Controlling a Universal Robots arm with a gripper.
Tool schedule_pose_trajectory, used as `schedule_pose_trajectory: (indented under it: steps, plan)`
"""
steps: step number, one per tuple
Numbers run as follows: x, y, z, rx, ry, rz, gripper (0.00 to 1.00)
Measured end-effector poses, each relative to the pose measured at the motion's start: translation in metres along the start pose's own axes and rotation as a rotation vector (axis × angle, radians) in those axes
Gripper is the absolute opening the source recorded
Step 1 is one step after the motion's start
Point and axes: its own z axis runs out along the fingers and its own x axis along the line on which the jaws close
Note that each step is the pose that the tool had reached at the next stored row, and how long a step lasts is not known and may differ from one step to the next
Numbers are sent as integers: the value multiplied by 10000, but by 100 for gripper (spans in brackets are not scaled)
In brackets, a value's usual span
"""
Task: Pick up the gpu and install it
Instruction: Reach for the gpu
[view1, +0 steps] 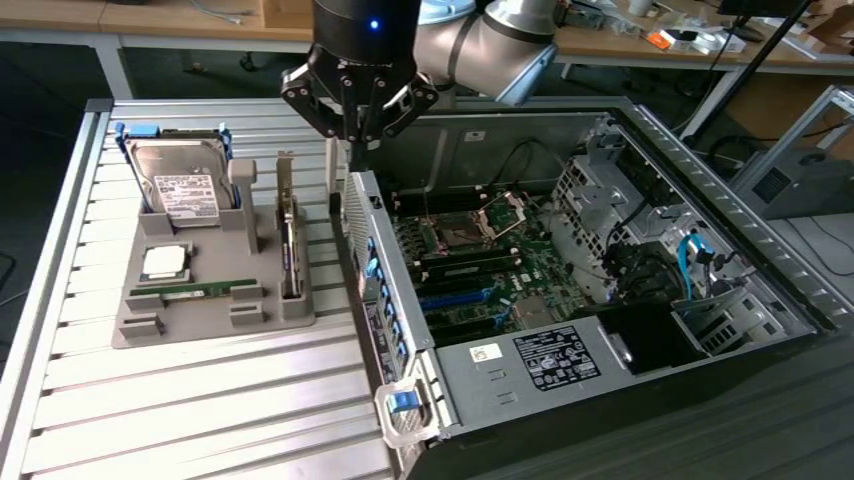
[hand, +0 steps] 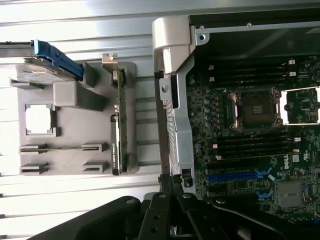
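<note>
Beside the case wall (view1: 390, 290), the gpu (view1: 288, 245) stands edgewise, parallel to it; gripper (view1: 358, 132) closed, empty.

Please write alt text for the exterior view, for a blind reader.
A robot arm's shut gripper hangs above the wall of an open computer case. The gpu stands on edge in a grey holder beside the case, untouched.

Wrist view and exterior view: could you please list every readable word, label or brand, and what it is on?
"DELL": white print on the motherboard.
Hard drive label: too small to read.
Power supply label: too small to read.
White sticker on the computer case: too small to read.
</note>
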Motion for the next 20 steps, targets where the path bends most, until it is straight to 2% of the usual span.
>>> schedule_pose_trajectory:
  steps: [20]
  plan:
    - [105,-8,-3,0,0,0,11]
